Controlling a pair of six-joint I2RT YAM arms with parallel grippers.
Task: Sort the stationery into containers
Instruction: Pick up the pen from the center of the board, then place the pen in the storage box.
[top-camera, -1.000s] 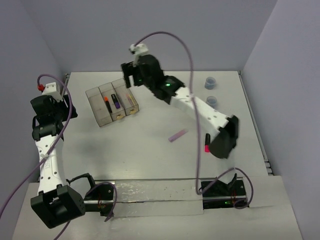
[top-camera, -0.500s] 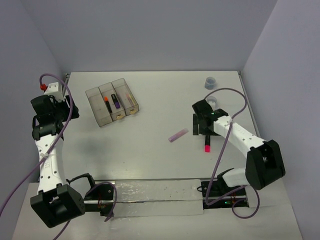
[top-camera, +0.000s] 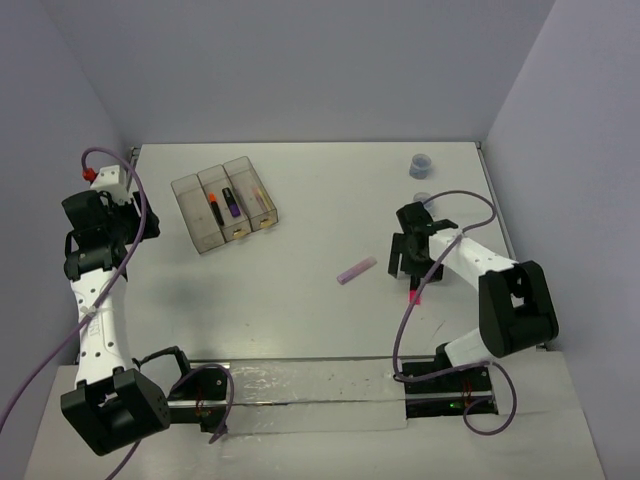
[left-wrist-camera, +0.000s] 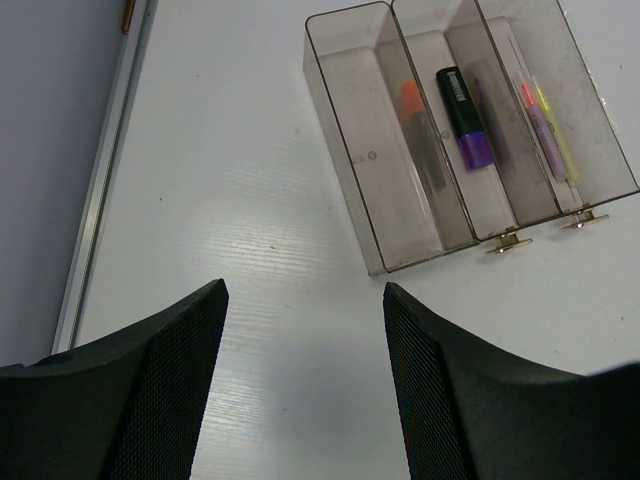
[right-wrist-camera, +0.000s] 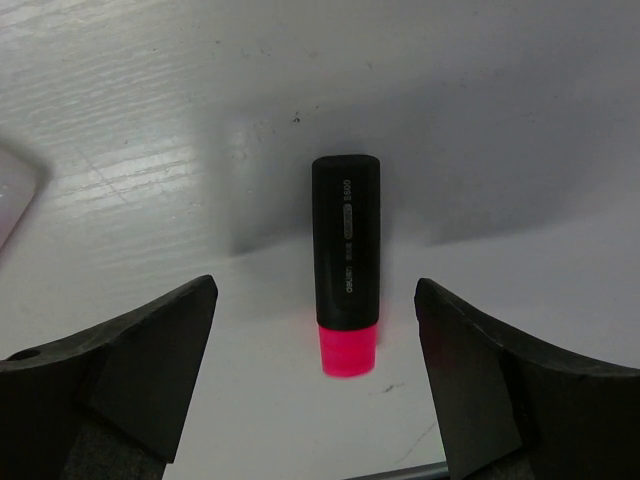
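Three joined clear bins (top-camera: 188, 215) stand at the back left and also show in the left wrist view (left-wrist-camera: 355, 150). The middle bin holds an orange marker (top-camera: 213, 207) (left-wrist-camera: 418, 130) and a purple marker (top-camera: 230, 203) (left-wrist-camera: 465, 120). The right bin holds thin pink and yellow sticks (top-camera: 258, 195) (left-wrist-camera: 545, 130). A pink-red marker (top-camera: 413, 292) (right-wrist-camera: 347, 260) lies on the table between the open jaws of my right gripper (top-camera: 408, 270) (right-wrist-camera: 315, 290), which touches nothing. A lilac marker (top-camera: 356, 270) lies just to its left. My left gripper (top-camera: 138, 225) (left-wrist-camera: 305, 290) is open and empty, left of the bins.
A grey-blue roll (top-camera: 421, 165) stands at the back right. A second roll (top-camera: 422, 198) is partly hidden behind my right arm. A metal rail (left-wrist-camera: 110, 180) runs along the table's left edge, with the wall close beside it.
My right arm has swung from above the bins to the right side and come down over the pink-red marker, jaws open. The left arm has barely moved.
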